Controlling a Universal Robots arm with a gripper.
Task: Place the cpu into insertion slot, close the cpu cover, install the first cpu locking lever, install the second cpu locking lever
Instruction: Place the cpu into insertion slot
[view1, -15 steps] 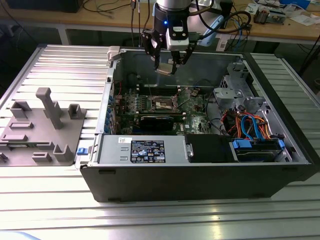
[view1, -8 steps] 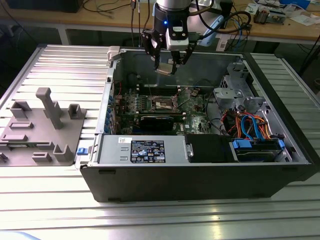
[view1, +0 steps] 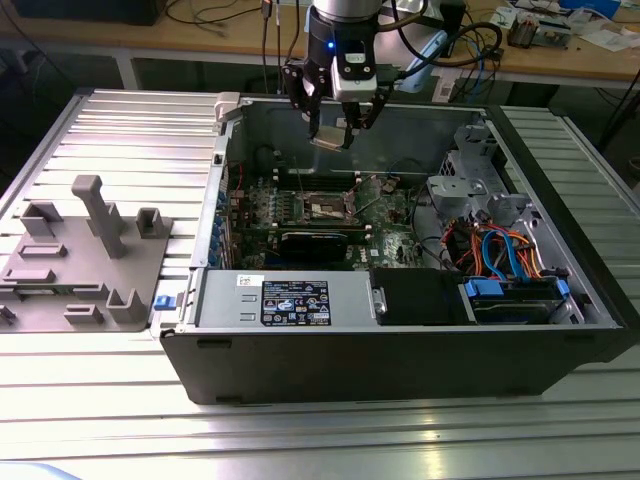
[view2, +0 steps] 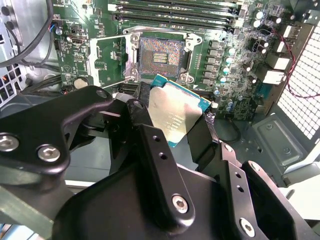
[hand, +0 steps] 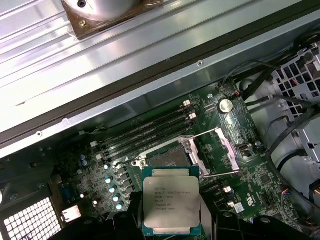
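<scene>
Fingers (view2: 200, 137) – black, clenched on opposite edges of the cpu (view2: 172, 117), which the gripper (view1: 335, 128) carries with its silvery top face turned to both wrist views. In the exterior view the cpu hangs about level with the upper rim of the open computer case (view1: 400, 370), near that case's back wall and well apart from the board below.

The insertion slot (hand: 172, 157) lies on the green motherboard (hand: 250, 190), about midway along it and closer to the back wall than to the front wall. Its dark pin field is uncovered in the second wrist view. The cpu cover (hand: 227, 147) is swung open to one side of the slot, and two thin wire locking levers (hand: 220, 173) stand raised along its edges.

Surroundings on the board: long memory slots (hand: 145, 132) run along the slot's side toward the back wall, a coin cell (hand: 226, 105) sits beyond the cover, and a black expansion card (view1: 315, 243) lies on the slot's side toward the front wall.

Inside the front wall sits the grey power supply (view1: 290, 300). At the case's end on the exterior view's right are a metal drive cage (view1: 470, 170) and a bundle of orange and blue cables (view1: 495, 250). The case rests on a ribbed aluminium table (view1: 320, 440) – a grey fixture block (view1: 80, 260) stands beside the case on the exterior view's left.
</scene>
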